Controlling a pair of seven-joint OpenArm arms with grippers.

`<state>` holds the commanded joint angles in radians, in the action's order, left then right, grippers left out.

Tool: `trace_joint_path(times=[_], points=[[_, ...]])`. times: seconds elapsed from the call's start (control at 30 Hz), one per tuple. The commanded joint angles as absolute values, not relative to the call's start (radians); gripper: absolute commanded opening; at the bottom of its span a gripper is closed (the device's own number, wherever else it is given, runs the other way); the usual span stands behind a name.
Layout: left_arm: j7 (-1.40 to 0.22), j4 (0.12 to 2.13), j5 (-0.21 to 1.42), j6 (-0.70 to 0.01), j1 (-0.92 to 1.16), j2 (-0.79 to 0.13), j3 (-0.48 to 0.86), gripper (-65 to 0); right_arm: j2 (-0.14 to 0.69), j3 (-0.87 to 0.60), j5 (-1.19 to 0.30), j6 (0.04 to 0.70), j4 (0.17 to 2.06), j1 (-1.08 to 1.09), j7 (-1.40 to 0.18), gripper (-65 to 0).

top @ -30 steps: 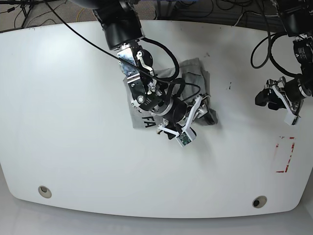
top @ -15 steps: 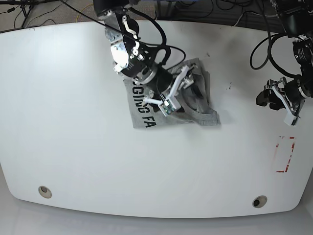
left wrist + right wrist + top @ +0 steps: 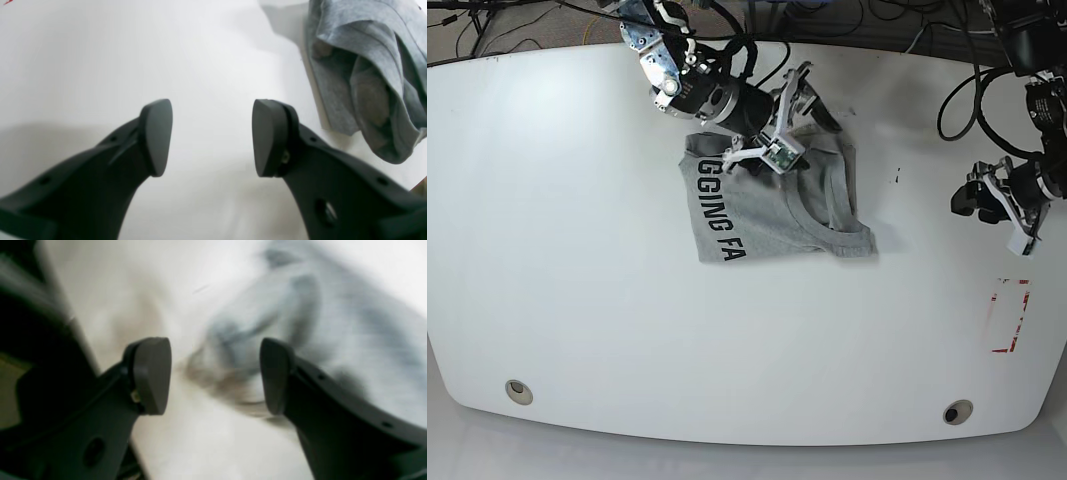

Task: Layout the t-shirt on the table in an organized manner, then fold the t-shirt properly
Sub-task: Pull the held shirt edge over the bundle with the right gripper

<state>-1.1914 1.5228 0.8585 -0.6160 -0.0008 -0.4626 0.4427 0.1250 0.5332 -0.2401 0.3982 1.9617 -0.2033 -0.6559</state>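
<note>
both pincers gape; t-shirt (image 3: 772, 205) beside right pincer (image 3: 812, 100).

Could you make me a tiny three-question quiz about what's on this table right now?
1. True or false: the t-shirt lies fully spread out flat on the table.
2. Which gripper is nearer the shirt: A) left gripper or B) right gripper?
3. Fill in: both grippers' jaws are ____.

Key:
1. False; it is bunched and partly folded over itself.
2. B.
3. Open, holding nothing.
</note>
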Motion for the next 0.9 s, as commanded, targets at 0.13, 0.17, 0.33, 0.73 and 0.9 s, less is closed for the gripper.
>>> trace_joint_path(times=[0.13, 0.17, 0.33, 0.73, 0.9], points=[[-1.191, 1.523, 0.858, -0.616, 0.001, -0.463, 0.443, -29.2, 0.125, 0.544, -0.239, 0.397, 1.911, -0.199, -0.651, -25.7], [-1.191, 1.523, 0.858, -0.616, 0.001, -0.463, 0.443, -29.2, 0.125, 0.542, -0.239, 0.397, 1.903, -0.197, -0.651, -25.7], [-1.193, 1.524, 0.858, -0.616, 0.002, -0.463, 0.443, -29.2, 0.128, 0.545, -0.239, 0.397, 1.850, -0.154, -0.630, -25.7], [-1.193, 1.526, 0.863, -0.616, 0.022, -0.463, 0.444, -29.2, 0.124, 0.547, -0.239, 0.397, 1.764, -0.107, -0.602, -26.8], [-1.193, 1.526, 0.863, -0.616, 0.022, -0.463, 0.444, -29.2, 0.124, 0.547, -0.239, 0.395, 1.761, -0.107, -0.602, -48.2]])
